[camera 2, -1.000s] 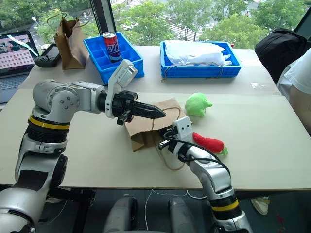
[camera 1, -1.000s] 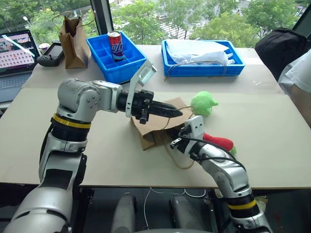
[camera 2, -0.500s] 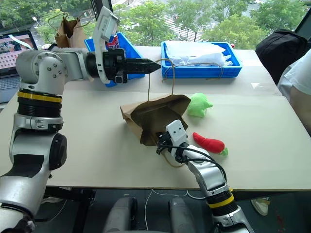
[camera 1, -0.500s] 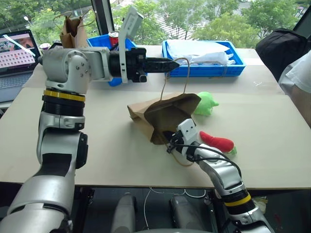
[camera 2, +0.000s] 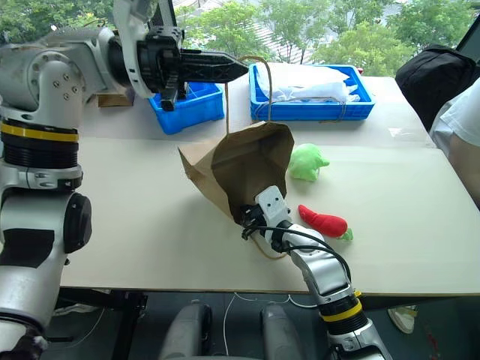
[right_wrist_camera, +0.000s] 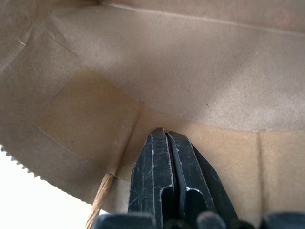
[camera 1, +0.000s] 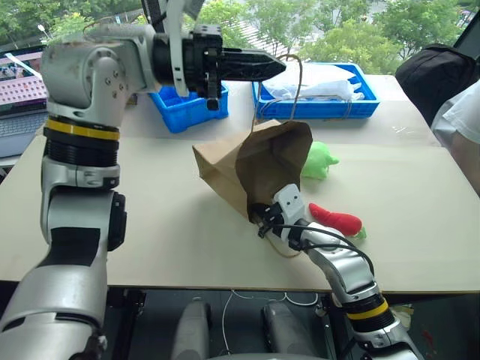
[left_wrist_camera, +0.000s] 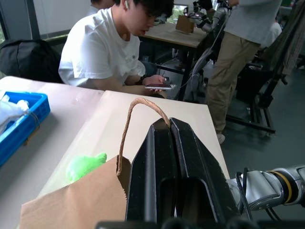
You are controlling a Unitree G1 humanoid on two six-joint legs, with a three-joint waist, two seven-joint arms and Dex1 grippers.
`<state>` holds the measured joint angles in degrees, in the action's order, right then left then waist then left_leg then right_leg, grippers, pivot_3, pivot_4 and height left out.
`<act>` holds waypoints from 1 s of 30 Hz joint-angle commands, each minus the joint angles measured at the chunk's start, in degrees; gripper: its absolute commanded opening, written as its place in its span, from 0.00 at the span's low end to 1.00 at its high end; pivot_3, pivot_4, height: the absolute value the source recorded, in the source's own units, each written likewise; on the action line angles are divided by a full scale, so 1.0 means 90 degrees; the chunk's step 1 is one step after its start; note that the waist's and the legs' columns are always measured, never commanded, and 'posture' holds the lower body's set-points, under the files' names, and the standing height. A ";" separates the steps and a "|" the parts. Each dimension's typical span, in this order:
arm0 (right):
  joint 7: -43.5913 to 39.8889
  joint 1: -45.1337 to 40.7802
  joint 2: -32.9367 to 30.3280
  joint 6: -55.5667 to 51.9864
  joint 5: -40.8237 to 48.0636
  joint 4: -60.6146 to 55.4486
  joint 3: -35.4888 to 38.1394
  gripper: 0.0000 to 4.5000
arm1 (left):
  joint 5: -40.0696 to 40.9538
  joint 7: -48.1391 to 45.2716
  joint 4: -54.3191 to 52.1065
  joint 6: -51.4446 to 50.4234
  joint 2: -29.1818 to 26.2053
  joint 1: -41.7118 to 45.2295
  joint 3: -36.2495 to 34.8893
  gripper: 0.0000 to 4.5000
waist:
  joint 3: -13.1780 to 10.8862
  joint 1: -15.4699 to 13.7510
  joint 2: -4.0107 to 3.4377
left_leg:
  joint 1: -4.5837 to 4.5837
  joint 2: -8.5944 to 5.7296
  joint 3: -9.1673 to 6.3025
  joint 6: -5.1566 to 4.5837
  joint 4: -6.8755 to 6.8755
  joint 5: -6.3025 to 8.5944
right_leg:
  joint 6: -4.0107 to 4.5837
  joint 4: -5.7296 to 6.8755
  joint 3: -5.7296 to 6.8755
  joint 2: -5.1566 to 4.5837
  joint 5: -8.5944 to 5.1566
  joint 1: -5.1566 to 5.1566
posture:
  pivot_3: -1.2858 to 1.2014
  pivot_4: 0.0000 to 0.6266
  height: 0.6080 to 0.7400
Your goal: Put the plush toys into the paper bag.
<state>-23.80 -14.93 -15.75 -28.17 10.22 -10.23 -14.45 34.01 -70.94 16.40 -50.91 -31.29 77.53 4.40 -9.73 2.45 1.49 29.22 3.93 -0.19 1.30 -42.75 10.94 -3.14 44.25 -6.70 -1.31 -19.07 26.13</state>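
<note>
From the head, the left gripper (camera 1: 279, 66) is clamped on a cord handle (camera 1: 294, 90), holding the paper bag (camera 1: 259, 165) mouth-open on the table (camera 1: 150, 225). The right gripper (camera 1: 259, 217) presses inside the bag's lower edge; the green toy (camera 1: 319, 160) and red toy (camera 1: 335, 219) lie just beside. Left wrist: fingers (left_wrist_camera: 157, 157) closed on the handle. Right wrist: closed fingers (right_wrist_camera: 164, 162) against brown paper.

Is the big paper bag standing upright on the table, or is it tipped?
Tipped. The paper bag leans with its mouth open toward the robot, held by one cord handle in the shut left gripper; the right gripper pins its lower rim.

Pale table (camera 1: 157, 217): paper bag (camera 1: 262, 161), plush toys (camera 1: 334, 219) (green, red), blue bins (camera 1: 315, 105).
</note>
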 commanded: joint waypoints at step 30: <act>-0.0963 0.0602 -0.3700 -0.3126 0.2688 -0.2344 0.4389 0.99 | 0.0049 0.0245 -0.0625 -0.0021 0.0304 -0.0875 -0.0114 0.00 | -0.0005 -0.0019 -0.0009 | 0.0011 -0.0007 0.0002 -0.0001 0.0006 0.0000 | 0.0003 -0.0010 -0.0002 -0.0008 0.0002 0.0005 | 0.52 0.24 0.44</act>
<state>-30.26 -12.83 -46.18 -57.82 37.11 -32.66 24.69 33.39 -68.64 13.12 -50.82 -28.28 69.32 4.44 -9.78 2.28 1.41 29.33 3.87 -0.18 1.29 -42.69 10.94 -3.11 44.14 -6.72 -1.38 -19.05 26.19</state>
